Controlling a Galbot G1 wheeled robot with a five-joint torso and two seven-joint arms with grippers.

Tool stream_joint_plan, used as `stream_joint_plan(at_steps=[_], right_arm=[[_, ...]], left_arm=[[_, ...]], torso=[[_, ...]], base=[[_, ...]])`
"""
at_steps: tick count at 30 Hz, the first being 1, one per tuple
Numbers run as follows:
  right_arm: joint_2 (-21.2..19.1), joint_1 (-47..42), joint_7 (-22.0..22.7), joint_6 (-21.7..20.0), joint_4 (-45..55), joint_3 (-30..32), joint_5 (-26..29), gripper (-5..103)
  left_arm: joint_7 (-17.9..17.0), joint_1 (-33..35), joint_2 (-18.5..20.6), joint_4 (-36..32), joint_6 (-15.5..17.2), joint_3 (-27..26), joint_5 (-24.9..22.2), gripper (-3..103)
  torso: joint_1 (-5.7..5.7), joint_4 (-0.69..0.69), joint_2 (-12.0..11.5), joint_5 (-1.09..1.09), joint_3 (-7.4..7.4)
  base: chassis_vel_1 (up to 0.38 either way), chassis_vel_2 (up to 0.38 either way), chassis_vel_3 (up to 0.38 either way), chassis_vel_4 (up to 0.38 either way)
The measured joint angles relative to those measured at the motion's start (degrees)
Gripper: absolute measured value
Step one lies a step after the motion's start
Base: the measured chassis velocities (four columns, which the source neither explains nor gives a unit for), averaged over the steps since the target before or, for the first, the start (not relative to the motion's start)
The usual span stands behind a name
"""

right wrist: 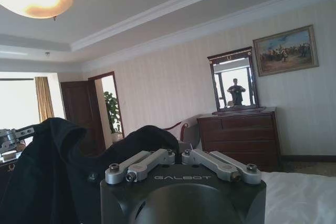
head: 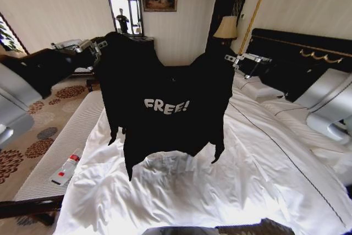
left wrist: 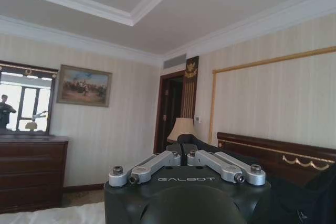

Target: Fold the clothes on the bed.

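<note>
We are holding the black short-sleeved cotton T-shirt with white "FREE!" lettering (head: pixel 165 108) up in the air between our two grippers. The left gripper (head: pixel 98 48) is pinching one shoulder of it and the right gripper (head: pixel 234 59) the other, both sets of fingers clamped together on black cloth. In the wrist views the linkages are drawn inward with fabric bunched at the tips.

The shirt is hanging below both grippers, chest facing us, its ragged hem dangling just above the rumpled white duvet of the large dark-framed bed (head: pixel 231 180).

What is worrying us is the grip — each side seems to be catching only a small fold near the shoulder, and the neckline is sagging between the grippers, not stretched flat. If we lower it like this, the hem will probably crumple on the duvet and the shirt will land creased. If we pull the grippers apart too hard to flatten it, one pinch may slip and drop that side. The creased bedding below is also likely to drag on the cloth.
</note>
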Motion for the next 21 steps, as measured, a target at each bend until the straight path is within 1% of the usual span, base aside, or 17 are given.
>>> stream_joint_plan(at_steps=[1,2,3,4,6,7,8,9,10,11,14,16,17,18,19,20,21], right_arm=[[-0.78,0.53,0.73,-0.34,0.03,1.42,2.45,1],[-0.78,0.53,0.73,-0.34,0.03,1.42,2.45,1],[-1.31,0.67,1.18,-0.65,0.11,2.75,4.23,1],[-2.80,0.20,2.10,-1.55,0.34,6.57,8.09,1],[-5.12,-2.78,2.98,-2.94,0.96,13.62,12.88,1],[-5.12,-2.78,2.98,-2.94,0.96,13.62,12.88,1],[-5.92,-4.92,3.51,-3.62,1.14,17.23,14.98,1],[-6.48,-7.59,4.35,-4.46,1.28,20.68,16.92,1],[-6.48,-7.59,4.35,-4.46,1.28,20.68,16.92,1],[-6.62,-9.70,5.16,-5.09,1.29,23.04,18.18,1],[-6.27,-11.93,5.97,-5.68,1.29,23.96,18.36,1],[-5.49,-14.78,6.13,-6.03,1.28,23.54,16.53,1],[-4.24,-16.55,5.87,-6.37,1.25,21.52,13.53,1],[-4.24,-16.55,5.87,-6.37,1.25,21.52,13.53,1],[-3.02,-18.17,5.09,-6.54,1.23,19.89,10.89,1],[-2.14,-19.36,4.24,-6.64,1.21,18.89,8.82,1],[-0.66,-21.43,2.35,-6.71,1.08,17.31,4.70,1]], left_arm=[[-2.15,0.18,-0.31,0.04,0.62,-1.88,-2.94,0],[-2.15,0.18,-0.31,0.04,0.62,-1.88,-2.94,0],[-3.56,0.32,-0.46,0.05,1.20,-3.41,-5.36,0],[-5.95,0.59,-0.57,0.10,2.26,-6.62,-10.45,0],[-9.45,0.76,-0.54,0.12,3.59,-11.48,-18.69,0],[-9.45,0.76,-0.54,0.12,3.59,-11.48,-18.69,0],[-10.79,0.83,-0.53,0.13,4.04,-13.36,-21.57,0],[-11.75,1.11,-0.66,0.16,4.73,-14.68,-23.32,0],[-11.75,1.11,-0.66,0.16,4.73,-14.68,-23.32,0],[-12.23,1.66,-1.17,0.18,5.67,-15.29,-23.87,0],[-12.55,2.53,-2.11,0.21,6.37,-14.85,-23.45,0],[-13.08,3.40,-3.21,0.24,6.44,-12.45,-21.56,0],[-13.83,3.82,-4.66,0.26,6.06,-7.77,-18.24,0],[-13.83,3.82,-4.66,0.26,6.06,-7.77,-18.24,0],[-14.62,3.85,-5.97,0.28,5.81,-3.07,-15.25,0],[-14.97,3.86,-6.78,0.30,5.36,0.01,-12.77,0],[-15.06,4.47,-8.04,0.33,3.84,4.23,-8.39,0]], torso=[[0.01,0.00,0.00,-0.01,0.01],[0.01,0.00,0.00,-0.01,0.01],[0.01,0.00,0.00,-0.02,0.01],[0.02,0.00,-0.01,-0.02,0.01],[0.01,-0.03,-0.01,0.01,0.00],[0.01,-0.03,-0.01,0.01,0.00],[0.01,-0.04,0.00,0.02,-0.01],[0.00,-0.04,0.00,0.03,-0.01],[0.00,-0.04,0.00,0.03,-0.01],[0.00,-0.03,0.01,0.01,-0.01],[0.00,0.00,0.00,-0.01,0.00],[0.01,0.00,-0.01,0.00,0.00],[0.01,-0.02,-0.01,0.01,0.00],[0.01,-0.02,-0.01,0.01,0.00],[0.01,0.00,-0.01,0.03,0.00],[0.01,-0.01,-0.01,0.00,0.01],[0.02,-0.04,-0.02,0.00,0.01]], base=[[0.000,0.000,0.000,0.000],[0.000,0.000,0.000,0.000],[0.000,0.000,0.000,0.000],[0.000,0.000,0.000,0.000],[0.000,0.000,0.000,0.000],[0.000,0.000,0.000,0.000],[0.000,0.000,0.000,0.000],[0.000,0.000,0.000,0.000],[0.000,0.000,0.000,0.000],[0.000,0.000,0.000,0.000],[0.000,0.000,0.000,0.000],[0.000,0.000,0.000,0.000],[0.000,0.000,0.000,0.000],[0.000,0.000,0.000,0.000],[0.000,0.000,0.000,0.000],[0.000,0.000,0.000,0.000],[0.000,0.000,0.000,0.000]])
